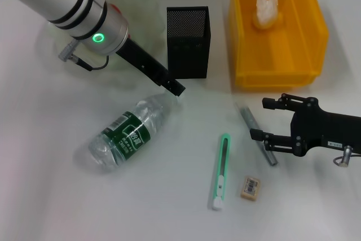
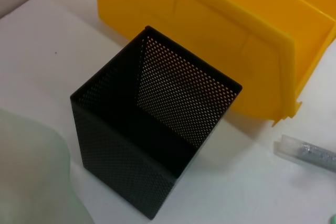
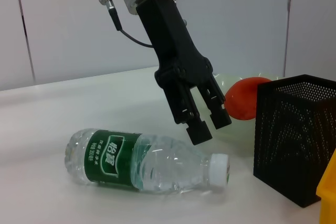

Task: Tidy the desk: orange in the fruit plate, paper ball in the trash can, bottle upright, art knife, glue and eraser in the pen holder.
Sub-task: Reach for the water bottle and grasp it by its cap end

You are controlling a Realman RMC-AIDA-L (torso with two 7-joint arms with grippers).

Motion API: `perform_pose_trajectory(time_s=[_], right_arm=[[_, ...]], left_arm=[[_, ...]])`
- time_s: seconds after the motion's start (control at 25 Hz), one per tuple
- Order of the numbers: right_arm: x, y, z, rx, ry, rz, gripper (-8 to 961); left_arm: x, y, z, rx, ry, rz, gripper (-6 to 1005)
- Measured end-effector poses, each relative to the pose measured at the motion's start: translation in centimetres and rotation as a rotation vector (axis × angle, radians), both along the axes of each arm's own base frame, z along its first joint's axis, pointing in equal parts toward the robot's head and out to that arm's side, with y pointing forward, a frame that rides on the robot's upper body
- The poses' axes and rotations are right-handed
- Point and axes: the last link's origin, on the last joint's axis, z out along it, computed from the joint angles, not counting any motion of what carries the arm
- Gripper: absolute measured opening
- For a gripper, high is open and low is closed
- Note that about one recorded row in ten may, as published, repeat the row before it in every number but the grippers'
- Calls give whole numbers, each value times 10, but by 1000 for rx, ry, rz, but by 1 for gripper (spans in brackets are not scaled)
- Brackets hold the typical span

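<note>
The white worktop carries everything seen. The yellow trash can is set beyond the right pincer, with the paper ball lying inside it. The pale fruit plate is largely hidden behind the left arm; in the right wrist view the orange is seen resting in it, behind the left pincer and beside the pen holder.

The bottle is laid on its side, its cap found just under the tips of the left pincer, its body stretching away from them toward the robot. The left pincer is held low over the cap, fingers spread wide and holding nothing. The black mesh pen holder is stood upright just beyond and beside this pincer, between plate and trash can.

The right pincer is held spread wide near the worktop, pinching nothing. The glue, a slim grey stick, is laid partly between its fingers, one end reaching past the lower finger; whether it is touched cannot be told. The green art knife is found near the right pincer, on the side toward the bottle. The eraser is laid just beside the knife's nearer end, close to the right pincer on the robot's side.
</note>
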Motion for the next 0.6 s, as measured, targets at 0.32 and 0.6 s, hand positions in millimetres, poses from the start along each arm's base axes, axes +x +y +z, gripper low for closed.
perform_pose_trajectory(time_s=[0.32,0.6], right_arm=[[2,0,0,4,-5,-6,753],[2,0,0,4,-6,-6,753]], left_arm=[[-9,1,-13,18,26,14,801],[-14,-1,-23,13,42,-7,799]])
